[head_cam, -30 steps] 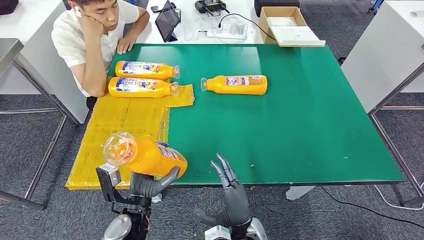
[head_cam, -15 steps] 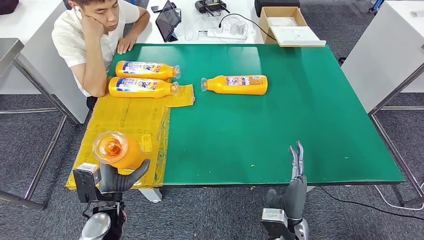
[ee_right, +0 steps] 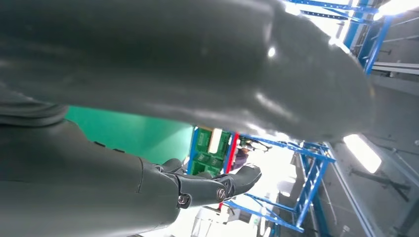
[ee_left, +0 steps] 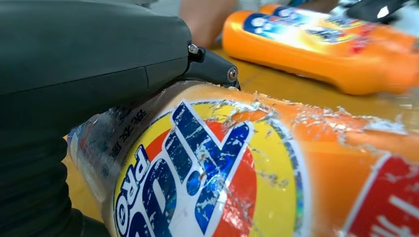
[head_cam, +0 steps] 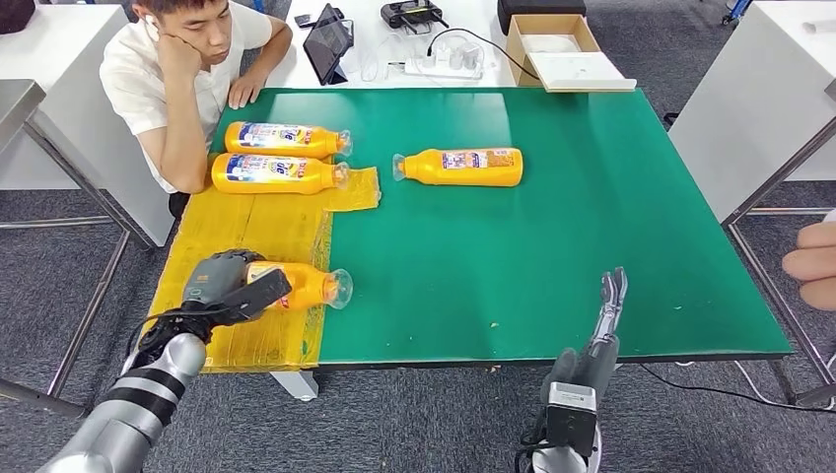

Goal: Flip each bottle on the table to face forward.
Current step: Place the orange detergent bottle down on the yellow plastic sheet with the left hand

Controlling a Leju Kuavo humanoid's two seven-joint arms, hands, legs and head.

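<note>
My left hand [head_cam: 229, 284] grips an orange bottle [head_cam: 308, 286] that is held on its side above the yellow sheet [head_cam: 246, 232], clear cap pointing right. Close up, its red, yellow and blue label [ee_left: 207, 182] faces the left wrist camera under my hand [ee_left: 94, 64]. Two more orange bottles [head_cam: 284, 138] [head_cam: 278, 172] lie side by side at the far left with their labels up. A fourth bottle [head_cam: 461, 166] lies on the green table [head_cam: 592, 227], cap to the left. My right hand [head_cam: 596, 340] is raised near the table's front edge, fingers straight, holding nothing.
A person in a white shirt [head_cam: 177, 69] sits at the far left corner, one hand on the table. Another person's hand [head_cam: 813, 264] shows at the right edge. A tablet [head_cam: 330, 44], cables and a cardboard box [head_cam: 562, 49] lie on the white table behind.
My left hand has brought the bottle from held up at the table's front down to just above the yellow sheet, turned on its side. My right hand moved slightly right.
</note>
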